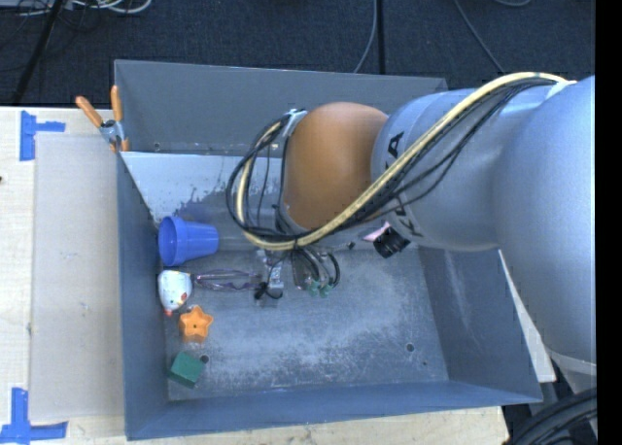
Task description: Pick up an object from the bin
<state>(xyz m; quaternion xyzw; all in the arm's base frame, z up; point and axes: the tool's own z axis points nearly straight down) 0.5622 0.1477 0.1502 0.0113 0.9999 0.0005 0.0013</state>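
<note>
Camera view: gripper [270, 286] low mid-frame, cannot tell whether clenched; blue cup [188, 239], white toy [173, 288], orange star [197, 322], green block [185, 367] lie at left, pick apparently not done.

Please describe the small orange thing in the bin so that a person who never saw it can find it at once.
Look along the left wall of the grey bin, where a few small things lie in a row. Between the white toy and the green block lies the orange piece: the only star-shaped one.
</note>
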